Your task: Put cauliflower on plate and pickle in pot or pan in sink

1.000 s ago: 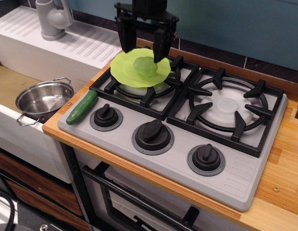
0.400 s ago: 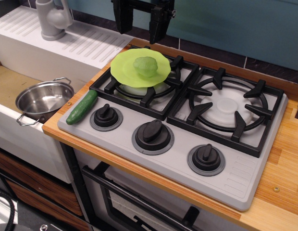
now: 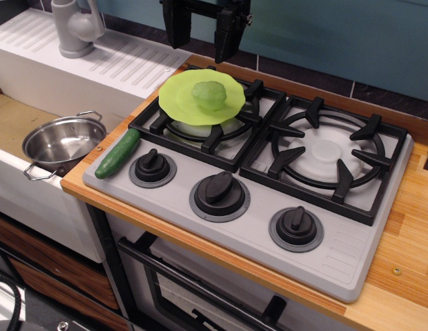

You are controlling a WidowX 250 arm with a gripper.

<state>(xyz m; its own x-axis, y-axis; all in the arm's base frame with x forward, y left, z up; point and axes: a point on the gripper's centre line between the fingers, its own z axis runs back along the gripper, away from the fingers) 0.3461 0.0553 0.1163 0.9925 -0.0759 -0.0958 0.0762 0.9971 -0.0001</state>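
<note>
1. So the pincer point(image 3: 204, 43) has let go of the cauliflower and lifted away. A second ago its fingers were down around that lump on the plate; now it hangs high at the far edge, above the plate, and it hasn't budged in the last fraction of a second. Looks to me like the first half of the job is done.
2. Pincer state: open, two dark fingers point(image 3: 178, 31) spread apart with nothing between them, touching nothing.
3. Right below and a bit nearer sits the cauliflower point(image 3: 209, 95), pale green and lumpy, resting about in the middle of the lime plate point(image 3: 174, 96). The plate lies on the grate of the far-left burner point(image 3: 200, 127).
4. Moving out: the pickle point(image 3: 118, 153) is lying on the near-left corner of the grey stove top, just left of the leftmost knob point(image 3: 152, 167), slanted with one end pointing toward the burner. It hasn't moved at all.
5. Further left, off the counter point(image 3: 407, 227), the steel pot point(image 3: 62, 143) sits in the sink point(image 3: 14, 124), empty as far as I can see, handles at its sides. The tap point(image 3: 74, 27) is at the far left on the ribbed drainer.
6. My guess for what's next: swing left and nearer, drop over the pickle, line the fingers across its narrow width, then carry it to the pot. It lies close to the stove edge, so a sloppy grab could nudge it off.
</note>
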